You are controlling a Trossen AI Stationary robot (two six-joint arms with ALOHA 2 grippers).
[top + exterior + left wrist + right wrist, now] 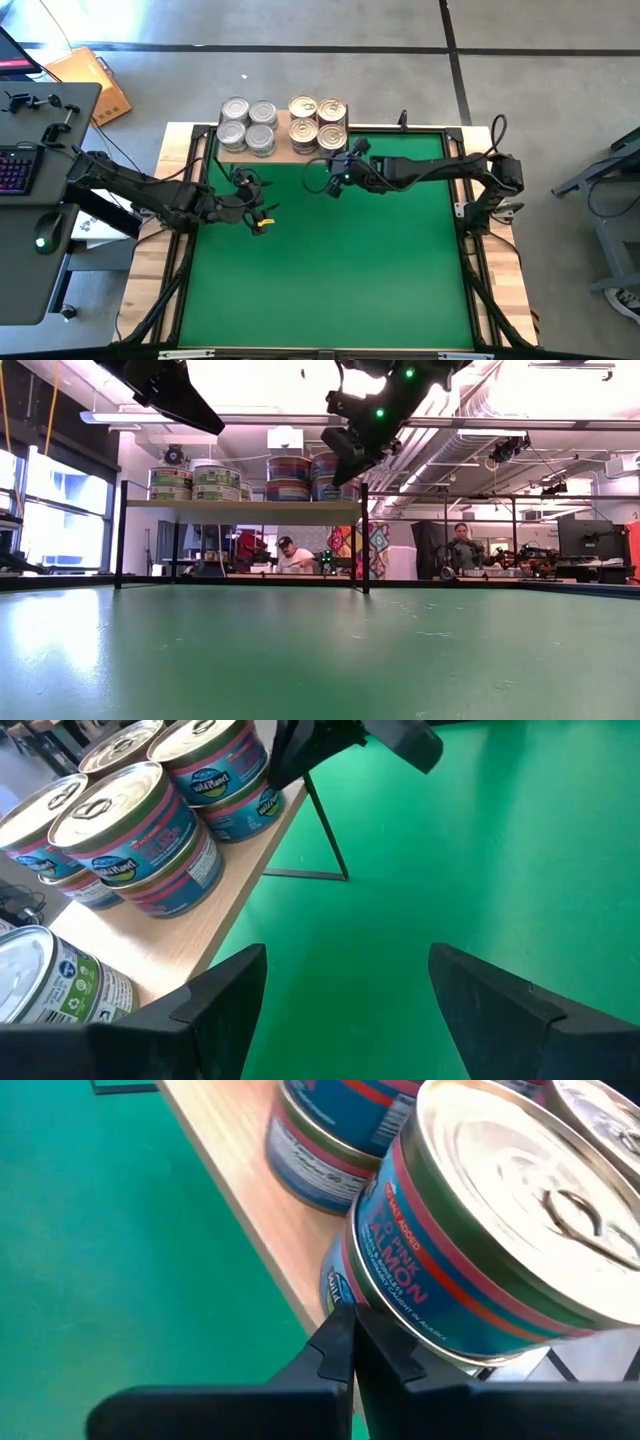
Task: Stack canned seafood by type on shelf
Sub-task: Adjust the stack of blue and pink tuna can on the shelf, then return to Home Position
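The light-wood shelf stands at the far edge of the green mat. Silver-lidded cans stand stacked on its left half, gold pull-tab cans on its right half. My right gripper is shut, just in front of the shelf's right part, at the near gold-lidded stack. My left gripper is open and empty above the mat, nearer than the shelf's left part; its fingers frame bare mat. In the low view the right gripper hangs at can height. My right gripper's shut fingertips stand right at the side of the lower can of the near gold-lidded stack, coming at a slant from the table's right side. I cannot tell whether they touch it.
The shelf's thin black legs stand on the mat. The pale wood table frame surrounds the mat. A desk with a keyboard stands to the left. People sit in the room beyond.
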